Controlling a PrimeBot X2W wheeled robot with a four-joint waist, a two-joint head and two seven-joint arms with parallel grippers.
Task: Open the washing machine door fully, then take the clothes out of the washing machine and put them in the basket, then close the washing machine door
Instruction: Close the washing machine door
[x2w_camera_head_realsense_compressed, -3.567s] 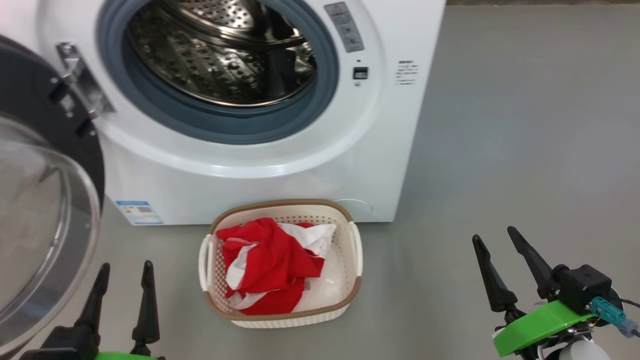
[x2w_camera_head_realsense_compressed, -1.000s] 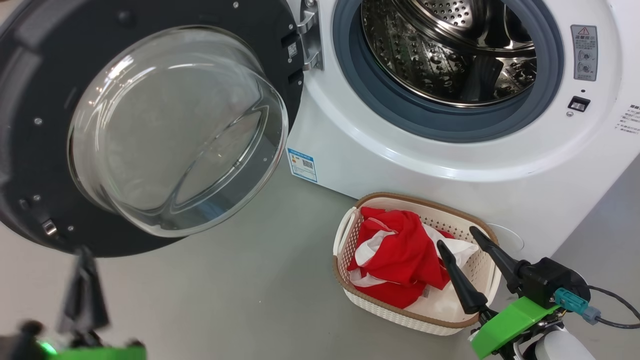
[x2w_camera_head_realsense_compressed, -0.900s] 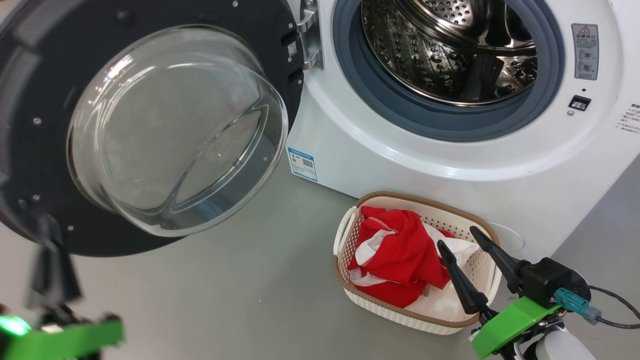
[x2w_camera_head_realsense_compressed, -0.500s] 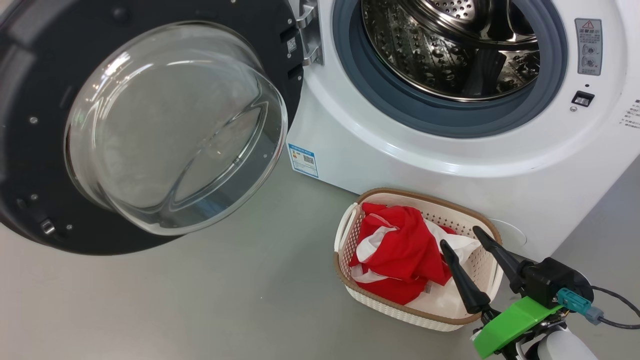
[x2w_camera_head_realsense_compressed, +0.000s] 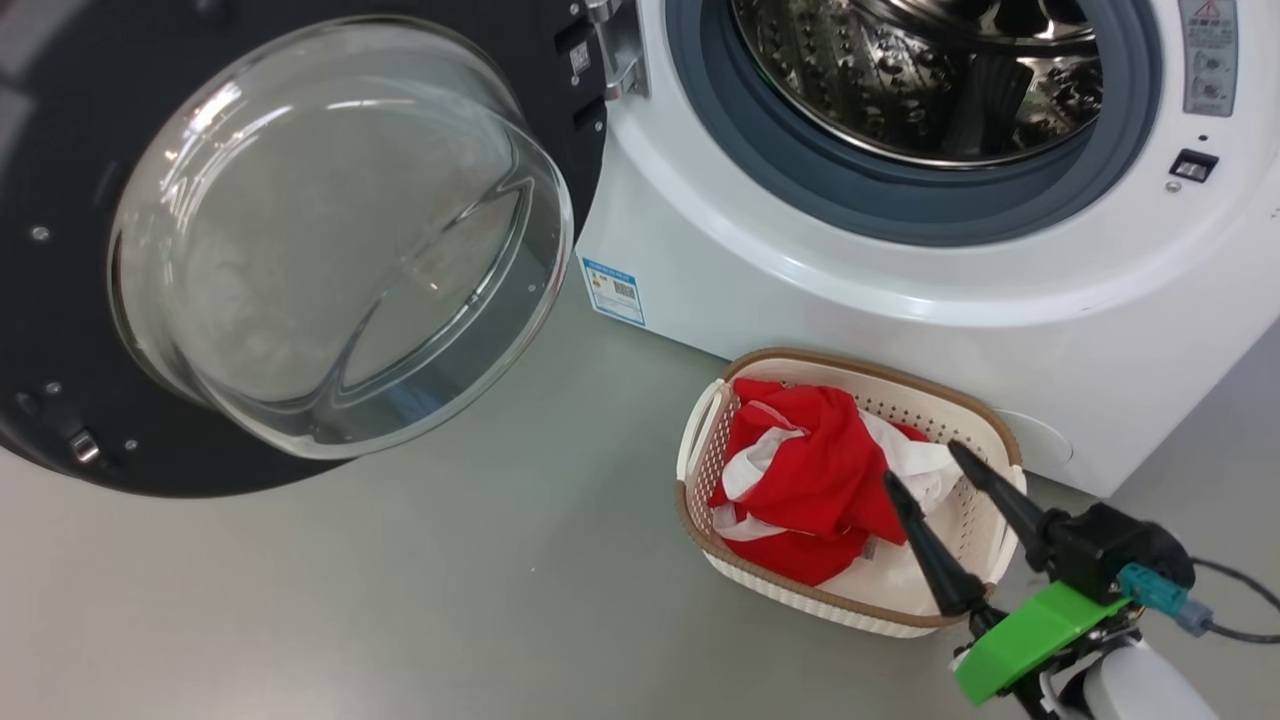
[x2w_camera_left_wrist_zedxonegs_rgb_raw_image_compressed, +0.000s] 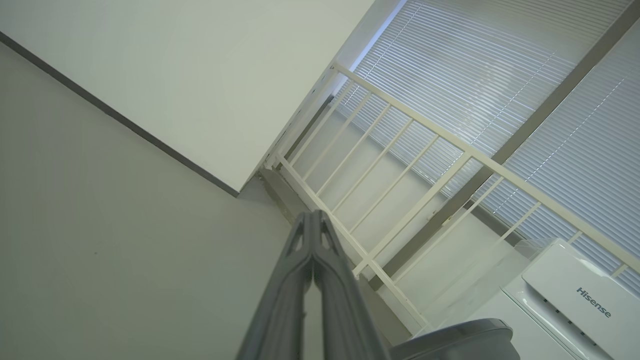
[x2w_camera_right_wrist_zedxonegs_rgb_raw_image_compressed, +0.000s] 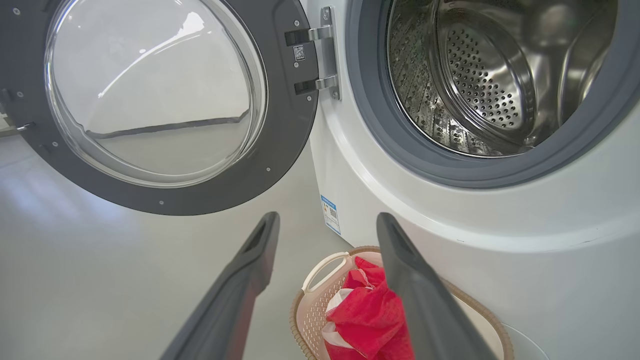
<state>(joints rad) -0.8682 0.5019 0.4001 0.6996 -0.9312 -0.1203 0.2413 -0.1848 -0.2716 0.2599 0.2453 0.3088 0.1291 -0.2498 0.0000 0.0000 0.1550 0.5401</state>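
Clothes (x2w_camera_head_realsense_compressed: 810, 470) in basket (x2w_camera_head_realsense_compressed: 800, 598), door (x2w_camera_head_realsense_compressed: 300, 240) open

1. washing machine door (x2w_camera_head_realsense_compressed: 330, 240): clear glossy glass bowl, black rim.
2. washing machine (x2w_camera_head_realsense_compressed: 850, 310): glossy white shell; drum (x2w_camera_right_wrist_zedxonegs_rgb_raw_image_compressed: 480, 85) shiny perforated steel; ring (x2w_camera_head_realsense_compressed: 700, 125) matt grey rubber.
3. basket (x2w_camera_head_realsense_compressed: 795, 598): cream perforated plastic, brown woven-look rim.
4. clothes (x2w_camera_head_realsense_compressed: 810, 470): soft red cloth, matt.
5. floor (x2w_camera_head_realsense_compressed: 400, 600): smooth, matt grey.

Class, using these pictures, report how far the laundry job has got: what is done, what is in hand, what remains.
Done: the washing machine door stands wide open, the drum looks bare, and the clothes lie in the basket. In hand: nothing; the right pincer is open by the basket, the left pincer shut. Left: loading the clothes into the drum, then closing the door.
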